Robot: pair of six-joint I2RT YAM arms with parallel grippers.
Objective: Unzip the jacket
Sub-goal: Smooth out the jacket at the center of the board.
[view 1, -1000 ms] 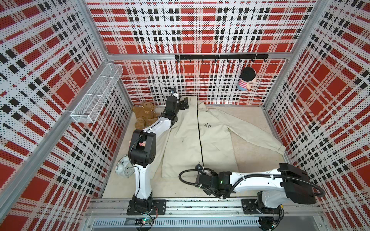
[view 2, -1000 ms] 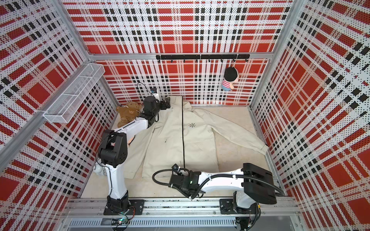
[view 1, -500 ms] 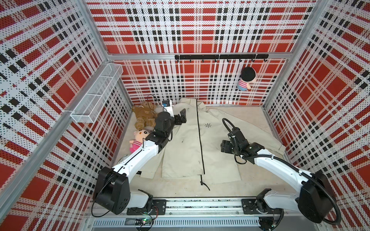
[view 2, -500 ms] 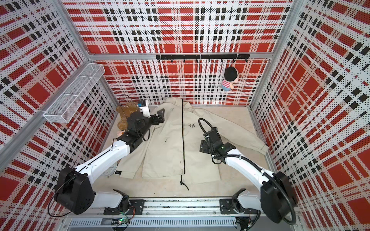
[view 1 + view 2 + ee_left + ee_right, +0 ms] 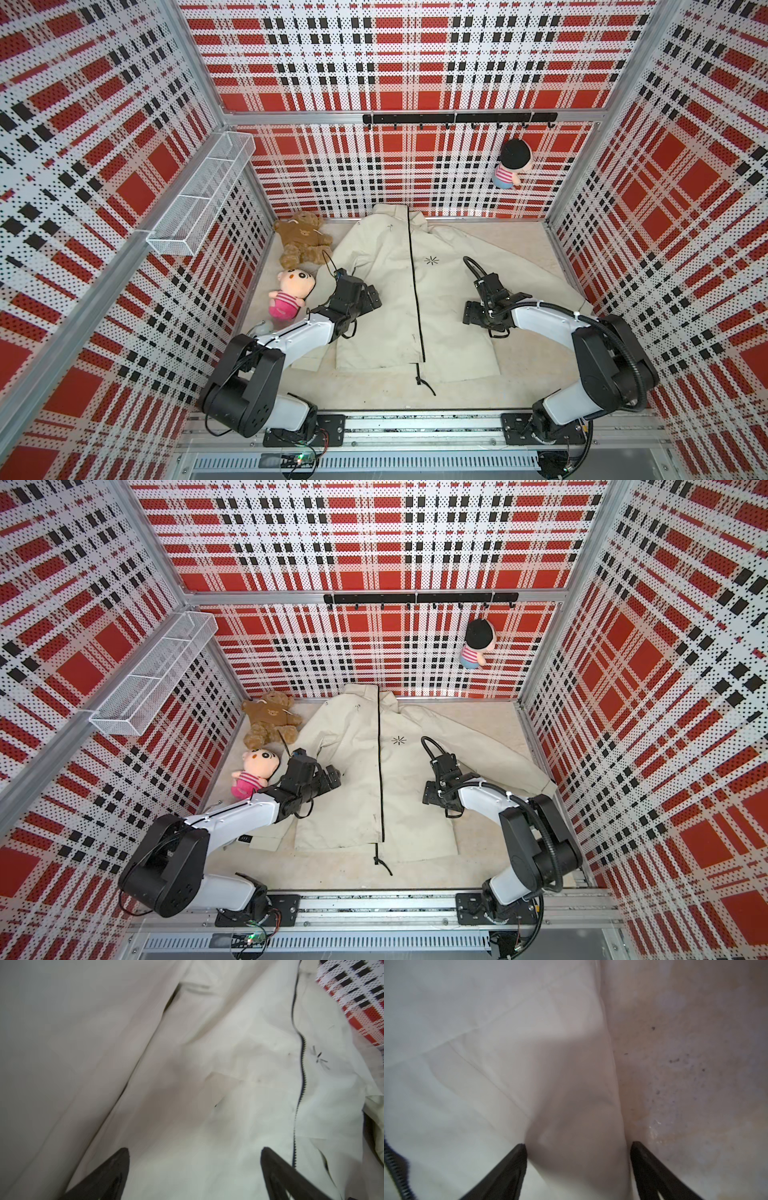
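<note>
Our left gripper (image 5: 194, 1152) hangs with its two black fingers (image 5: 110, 1172) spread wide and only cream cloth below the gap. In both top views it sits low over the jacket (image 5: 386, 257), above the front panel on the robot's left and short of the zipper (image 5: 417, 299). Our right gripper (image 5: 578, 1146) also has its fingers apart (a little less so). They straddle the jacket's side edge, with cloth beneath one and bare surface beneath the other. That wrist view is soft, so we cannot say whether the tips touch the fabric.

The jacket lies flat and face up in the middle of the surface (image 5: 365, 395), its collar at the back wall and its hem toward the arms' bases. The black zipper runs straight from collar to hem, and its lower end trails past the hem onto the surface. A small starburst logo (image 5: 432, 261) sits just beside the zipper on the robot's right. One sleeve stretches out to the right wall.

The surface is pale beige and looks mottled (dark specks show up close). On the robot's left, near the wall, lie a brown teddy bear (image 5: 301, 241) and a pink doll (image 5: 286, 291), the doll just beside the left arm.

Around us stand perforated walls (image 5: 415, 62) in red, white and black plaid, held in an aluminium frame (image 5: 291, 119). A black hook rail (image 5: 457, 118) crosses the back wall, and a small striped doll (image 5: 512, 162) hangs from it. A white wire basket (image 5: 199, 203) is fixed to the left wall. Both arms are mounted on a metal base rail (image 5: 415, 426) along the front edge.
</note>
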